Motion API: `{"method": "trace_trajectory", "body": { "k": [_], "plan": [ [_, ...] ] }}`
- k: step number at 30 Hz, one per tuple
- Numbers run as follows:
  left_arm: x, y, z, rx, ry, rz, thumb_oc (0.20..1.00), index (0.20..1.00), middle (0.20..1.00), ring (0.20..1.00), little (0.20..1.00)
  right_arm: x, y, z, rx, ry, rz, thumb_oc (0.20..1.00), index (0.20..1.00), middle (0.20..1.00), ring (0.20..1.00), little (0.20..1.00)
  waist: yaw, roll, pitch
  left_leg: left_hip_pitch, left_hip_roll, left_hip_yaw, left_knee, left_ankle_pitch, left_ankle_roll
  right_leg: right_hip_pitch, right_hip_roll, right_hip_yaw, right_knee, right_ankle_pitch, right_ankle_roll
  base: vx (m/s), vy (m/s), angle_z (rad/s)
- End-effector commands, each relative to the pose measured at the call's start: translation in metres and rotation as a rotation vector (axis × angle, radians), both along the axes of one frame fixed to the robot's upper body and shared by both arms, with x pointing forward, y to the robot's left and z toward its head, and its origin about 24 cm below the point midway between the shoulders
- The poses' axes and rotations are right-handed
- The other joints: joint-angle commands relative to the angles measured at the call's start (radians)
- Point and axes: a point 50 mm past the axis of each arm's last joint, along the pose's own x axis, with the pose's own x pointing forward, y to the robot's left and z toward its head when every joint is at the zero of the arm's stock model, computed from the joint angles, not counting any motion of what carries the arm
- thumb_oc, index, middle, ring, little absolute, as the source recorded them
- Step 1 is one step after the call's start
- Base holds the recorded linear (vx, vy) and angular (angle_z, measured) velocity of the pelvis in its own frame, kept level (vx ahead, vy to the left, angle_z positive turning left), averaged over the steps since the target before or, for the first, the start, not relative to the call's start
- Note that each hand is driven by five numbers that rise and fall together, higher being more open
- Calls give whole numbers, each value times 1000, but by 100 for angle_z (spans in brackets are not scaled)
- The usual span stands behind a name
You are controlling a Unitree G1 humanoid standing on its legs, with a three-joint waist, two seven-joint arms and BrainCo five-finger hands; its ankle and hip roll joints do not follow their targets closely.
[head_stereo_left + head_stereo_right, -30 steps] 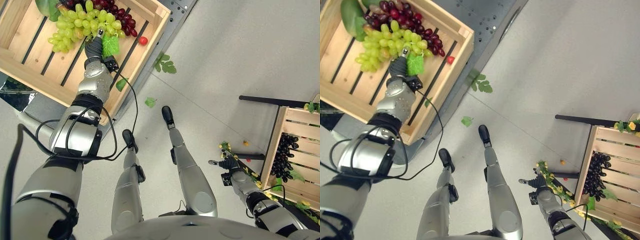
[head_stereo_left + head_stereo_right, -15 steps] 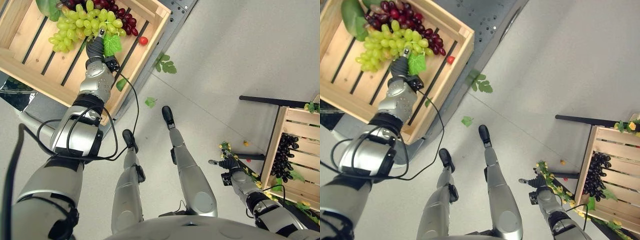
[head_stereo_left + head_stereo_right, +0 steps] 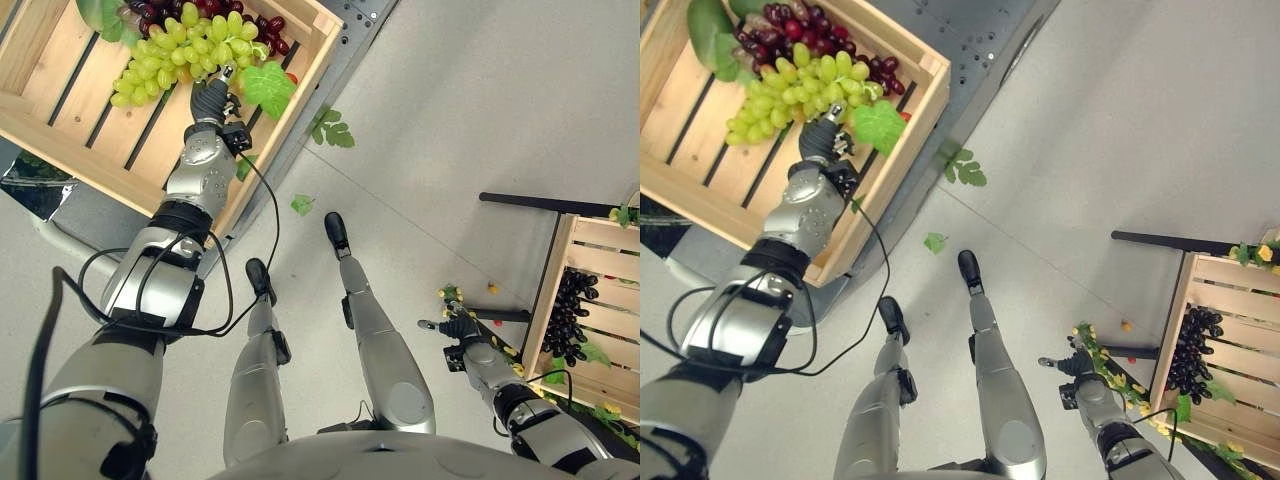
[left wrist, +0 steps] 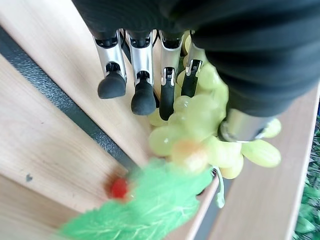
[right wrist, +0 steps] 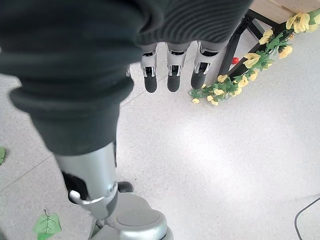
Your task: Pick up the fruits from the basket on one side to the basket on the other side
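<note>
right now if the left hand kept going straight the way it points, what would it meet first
The green grapes: the left hand already has its fingers curled on that bunch, with red grapes beyond, though depth is unclear.

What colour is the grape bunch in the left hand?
Pale green grape bunch, pinched in the left hand; left wrist view shows it best.

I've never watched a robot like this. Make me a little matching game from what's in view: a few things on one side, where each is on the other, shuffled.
Things:
1. green grapes
2. dark grapes
3. right hand
4. loose leaf

Places:
A. on the floor between the crates
B. in the left hand, over the left crate
C. in the right crate
D. idle, low beside the right crate

Pairs: 1-B, 2-C, 3-D, 4-A
</note>
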Motion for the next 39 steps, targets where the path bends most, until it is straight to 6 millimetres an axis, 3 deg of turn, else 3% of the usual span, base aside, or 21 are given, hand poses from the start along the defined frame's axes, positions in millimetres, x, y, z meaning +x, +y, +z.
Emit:
{"method": "trace_trajectory", "body": {
  "k": [1, 14, 29, 30, 31, 39],
  "plan": [
    [-6, -5, 48, 2, -215, -66, 200, 200, 200, 200, 200, -20, -23, -5, -31, 50, -60, 1000, 1000, 1000, 1000, 1000, 13, 2, 25, -15, -26, -76, 0, -8, 6, 57, 13, -57, 4, -102, 86, 0, 0, 0],
    [-27, -5, 47, 75, -309, -151, 200, 200, 200, 200, 200, -21, -22, -6, -14, 51, -56, 1000, 1000, 1000, 1000, 1000, 30, 7, 26, -11, -30, -80, 0, 4, 1, 69, 4, -73, 4, -98, 88, -4, -1, 2],
    [-27, -6, 51, 110, -325, -133, 200, 200, 200, 200, 200, -23, -21, -7, -12, 55, -63, 1000, 1000, 1000, 1000, 1000, 34, 14, 28, -14, -29, -71, 0, 5, -1, 68, 4, -78, 4, -101, 88, -2, 0, 1],
    [-27, -4, 51, 141, -324, -117, 573, 573, 573, 573, 573, -23, -21, -7, -13, 54, -61, 1000, 1000, 1000, 1000, 1000, 35, 16, 28, -15, -28, -71, 0, 6, -2, 66, 4, -78, 4, -101, 89, 0, 0, 0],
    [-27, -2, 52, 173, -322, -104, 1000, 1000, 1000, 1000, 1000, -23, -22, -7, -15, 52, -61, 1000, 1000, 1000, 1000, 1000, 35, 17, 29, -15, -29, -71, 0, 7, -2, 66, 4, -78, 4, -101, 88, 0, 0, 0],
    [-28, 36, 75, 697, -308, 157, 1000, 1000, 1000, 1000, 1000, -19, -23, -2, -10, 3, -50, 1000, 1000, 1000, 1000, 1000, 39, 23, 44, -13, -25, -64, 0, 6, -6, 69, -1, -81, 4, -102, 92, 0, 0, 0]
  ]
}}
